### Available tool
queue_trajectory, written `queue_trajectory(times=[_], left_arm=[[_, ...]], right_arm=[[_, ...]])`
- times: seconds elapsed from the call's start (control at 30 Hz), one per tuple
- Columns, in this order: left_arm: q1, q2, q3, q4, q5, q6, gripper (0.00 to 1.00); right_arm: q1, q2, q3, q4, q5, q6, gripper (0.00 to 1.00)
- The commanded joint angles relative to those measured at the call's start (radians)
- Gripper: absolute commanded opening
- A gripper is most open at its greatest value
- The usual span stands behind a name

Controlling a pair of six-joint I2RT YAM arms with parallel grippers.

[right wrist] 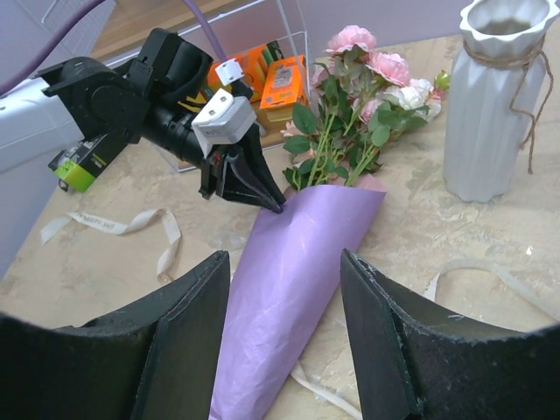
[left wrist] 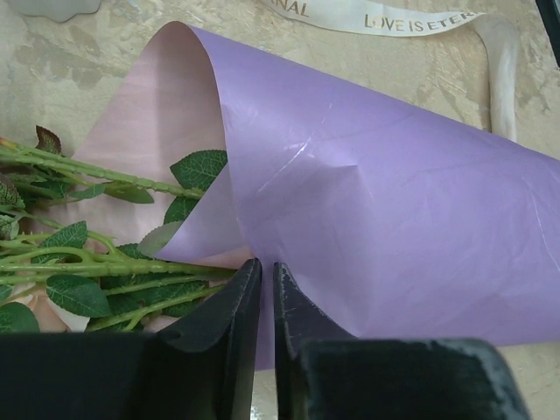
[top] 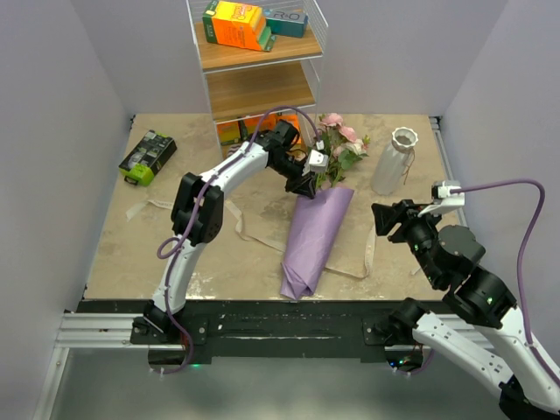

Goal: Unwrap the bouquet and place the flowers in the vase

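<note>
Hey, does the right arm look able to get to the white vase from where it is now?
Probably yes. The right gripper hangs open near the vase, bare tabletop between them; the bouquet and left gripper sit off to the side.

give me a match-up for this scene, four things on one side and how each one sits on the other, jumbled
Things:
1 vase
2 paper cone
3 ribbon
4 right end effector

States:
a lying on its side, flowers at its open end
b open, holding nothing
c standing upright
d loose, tied round nothing

Pairs: 1-c, 2-a, 3-d, 4-b
</note>
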Motion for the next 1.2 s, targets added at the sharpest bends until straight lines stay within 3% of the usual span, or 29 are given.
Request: queue_trajectory(times=[0.0,0.2,0.6,0.97,1.03,1.07,1.1,1.17], left_arm=[[0.007,-0.054,0.038,-0.008,0.046,-0.004,0.15],[0.004,-0.061,0.049,-0.017,0.058,-0.013,0.0],[0.004,-0.169,0.089,0.016,0.118,-0.149,0.0],[-0.061,-0.315,0.011,0.199,0.141,-0.361,0.0],[-0.055,-0.326,-0.052,0.236,0.097,-0.376,0.26],[-0.042,-0.321,-0.072,0.228,0.089,-0.366,0.45],[-0.032,-0.312,-0.104,0.216,0.077,-0.357,0.73],[-0.007,-0.286,-0.13,0.141,0.069,-0.337,0.96]], right_arm=[[-0.001,0.006,0.051,0.03,-0.007,0.0,0.57],[0.001,0.006,0.059,0.021,-0.004,0.003,0.56],[0.001,0.015,0.053,0.039,-0.013,0.008,0.55],[0.001,-0.008,0.015,0.05,-0.012,0.027,0.55],[0.001,-0.011,0.015,0.047,-0.012,0.028,0.55],[-0.001,-0.014,0.015,0.042,-0.01,0.03,0.55],[-0.001,-0.019,0.015,0.032,-0.009,0.03,0.56],[-0.001,-0.02,0.015,0.018,-0.006,0.025,0.59]])
